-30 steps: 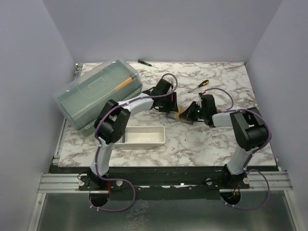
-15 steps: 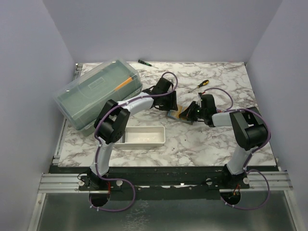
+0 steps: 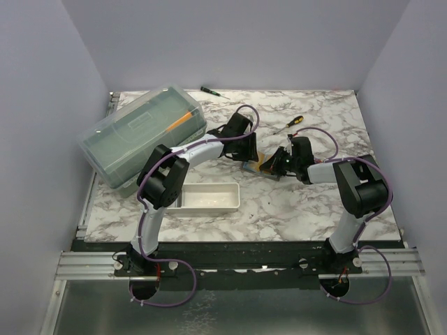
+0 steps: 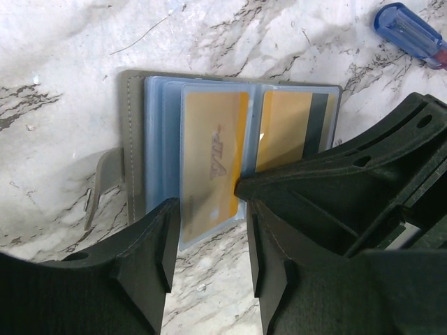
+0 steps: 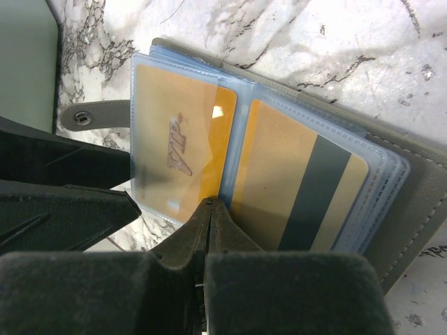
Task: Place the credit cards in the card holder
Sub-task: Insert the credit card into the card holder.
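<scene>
The card holder point(image 3: 255, 168) lies open on the marble mid-table, its grey cover point(image 4: 129, 139) and snap tab to the left. Clear sleeves hold two credit cards. One is a gold card point(image 4: 209, 160) marked VIP, which also appears in the right wrist view point(image 5: 174, 146). The other is a gold card with a dark stripe point(image 4: 286, 129) point(image 5: 300, 188). My left gripper point(image 4: 209, 209) point(image 3: 246, 155) is open, its fingertips at either side of the VIP sleeve's lower edge, marble showing between them. My right gripper point(image 5: 211, 204) point(image 3: 274, 166) is shut, its tip on the fold between the two sleeves.
A white oblong tray point(image 3: 209, 197) sits near the left arm. A big translucent greenish lidded box point(image 3: 140, 132) stands at the back left. An orange-handled screwdriver point(image 3: 293, 121) and a dark one point(image 3: 209, 91) lie further back. A blue-handled screwdriver point(image 4: 408, 31) lies beside the holder.
My left gripper's jaws have narrowed a little and it has shifted slightly at the holder's edge. The right gripper has stayed shut on the fold.
</scene>
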Available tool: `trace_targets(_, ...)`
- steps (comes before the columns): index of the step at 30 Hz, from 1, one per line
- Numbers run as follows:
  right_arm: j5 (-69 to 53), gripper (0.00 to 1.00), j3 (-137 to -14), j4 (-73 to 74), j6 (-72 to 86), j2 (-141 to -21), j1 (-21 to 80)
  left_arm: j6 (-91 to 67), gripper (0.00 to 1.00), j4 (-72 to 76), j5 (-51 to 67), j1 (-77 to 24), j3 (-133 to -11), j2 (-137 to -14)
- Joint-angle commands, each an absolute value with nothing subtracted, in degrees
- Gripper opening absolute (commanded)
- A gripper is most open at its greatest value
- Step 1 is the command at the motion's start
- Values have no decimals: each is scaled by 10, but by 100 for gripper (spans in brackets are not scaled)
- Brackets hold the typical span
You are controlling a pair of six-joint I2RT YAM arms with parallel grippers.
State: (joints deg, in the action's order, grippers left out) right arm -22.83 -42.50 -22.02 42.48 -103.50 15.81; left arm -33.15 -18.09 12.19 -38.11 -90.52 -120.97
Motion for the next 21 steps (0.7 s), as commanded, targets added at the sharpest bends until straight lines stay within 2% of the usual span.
trace_targets(1, -212, 0, -421, -182, 413, -1060, 162, -335, 47, -179, 150, -388, -924, -1200)
trace_targets(4, -211, 4, -424, -174, 413, -1053, 162, -343, 46, -173, 164, -388, -926, -1195)
trace_targets(16, -118, 35, -452, -12, 402, -938, 160, -357, 47, -167, 194, -397, -943, -1212)
trace_targets(21, -77, 43, -453, 57, 383, -875, 139, -360, 48, -167, 205, -411, -964, -1226)
